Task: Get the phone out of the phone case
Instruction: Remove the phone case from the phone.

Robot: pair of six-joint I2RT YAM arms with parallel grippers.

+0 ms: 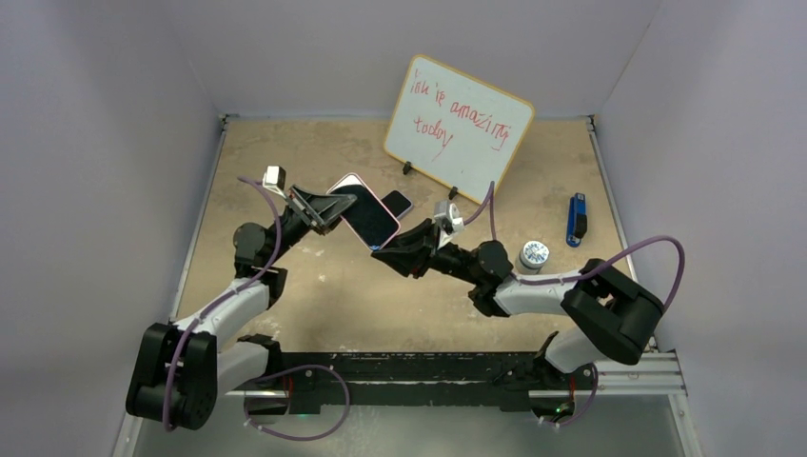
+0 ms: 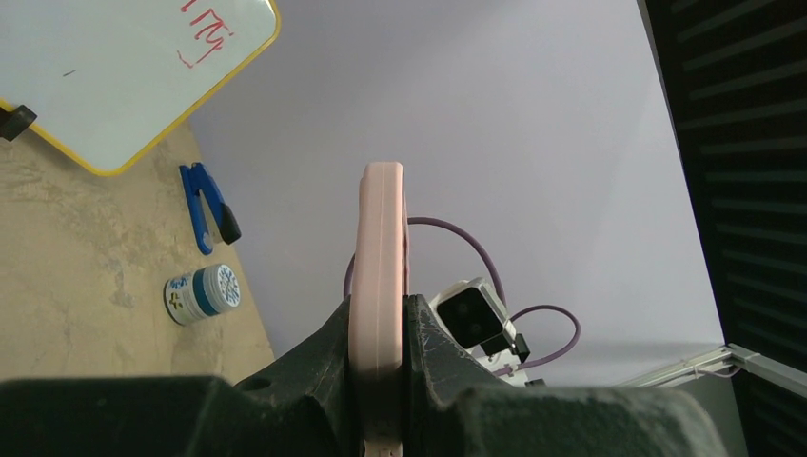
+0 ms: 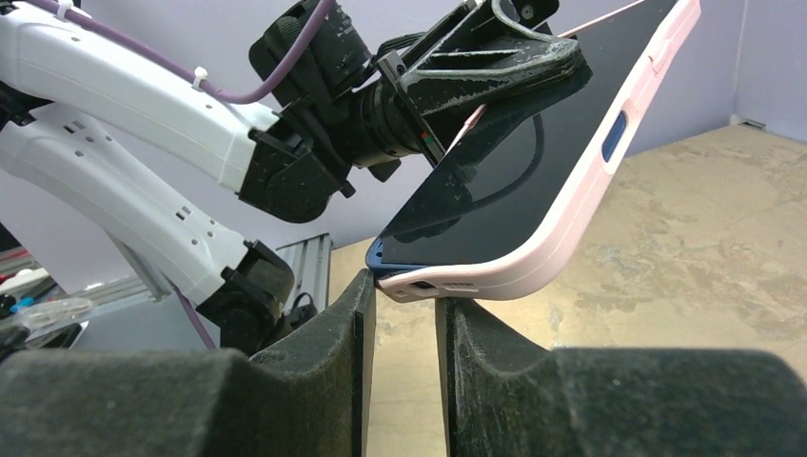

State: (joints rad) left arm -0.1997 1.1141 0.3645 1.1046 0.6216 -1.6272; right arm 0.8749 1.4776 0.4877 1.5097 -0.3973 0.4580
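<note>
The phone (image 1: 366, 211), dark screen up in a pink case, is held tilted above the table. My left gripper (image 1: 324, 208) is shut on its far end. In the left wrist view the case (image 2: 379, 248) stands edge-on between the jaws of the left gripper (image 2: 379, 328). My right gripper (image 1: 385, 249) has just closed at the phone's near lower corner. In the right wrist view the case corner (image 3: 495, 271) sits just above the tips of the right gripper (image 3: 404, 300), and a blue phone edge (image 3: 390, 255) peeks out of the case by the left fingertip (image 3: 364, 290).
A whiteboard (image 1: 459, 129) with red writing stands at the back. A blue clip-like tool (image 1: 576, 219) and a small white-and-blue jar (image 1: 534, 255) lie at the right. A small dark, pale-rimmed object (image 1: 397, 203) lies on the table behind the phone.
</note>
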